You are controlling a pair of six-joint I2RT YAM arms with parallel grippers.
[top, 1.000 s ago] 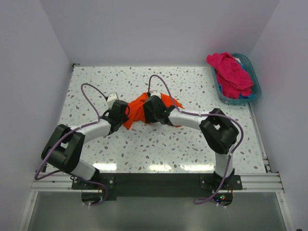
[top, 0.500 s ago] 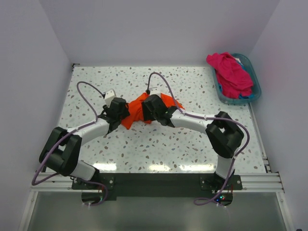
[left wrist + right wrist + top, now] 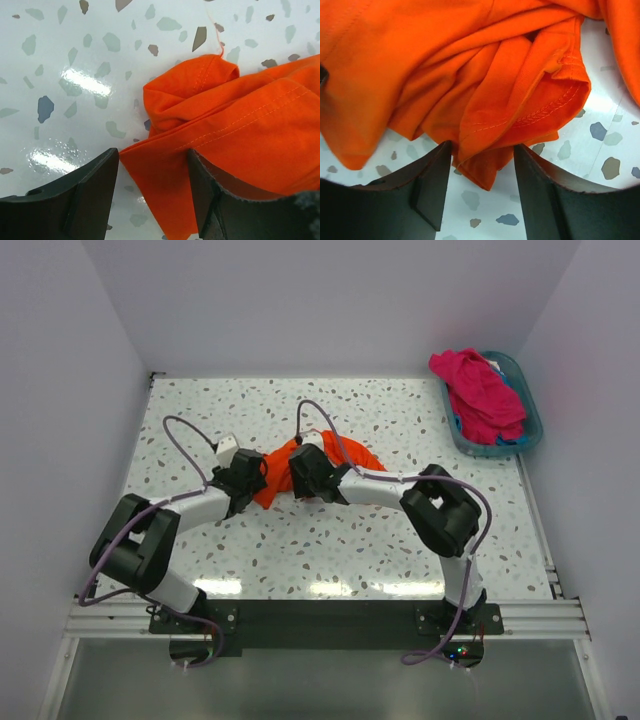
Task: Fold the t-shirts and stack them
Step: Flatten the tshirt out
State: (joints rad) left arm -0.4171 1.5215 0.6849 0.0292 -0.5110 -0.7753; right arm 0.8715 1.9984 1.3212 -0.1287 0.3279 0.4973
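Observation:
A bright orange t-shirt [image 3: 274, 478] lies crumpled at the middle of the speckled table [image 3: 400, 540]. My left gripper [image 3: 256, 480] sits at its left edge and my right gripper [image 3: 300, 476] on its middle. In the left wrist view the left gripper [image 3: 152, 187] is open, a flat orange corner [image 3: 165, 190] lying between its fingers. The right wrist view has the right gripper [image 3: 482, 185] open too, straddling a bunched fold with a stitched hem [image 3: 490, 150]. A magenta-pink t-shirt [image 3: 480, 390] is heaped in the teal basket [image 3: 530, 430], with blue fabric [image 3: 516, 440] under it.
The basket stands at the table's far right corner, against the right wall. Purple cables loop above both arms. White walls close the table in on the left, back and right.
The left gripper's jaws have spread wider. The right gripper has slid left across the orange t-shirt. The left arm's elbow has shifted slightly.

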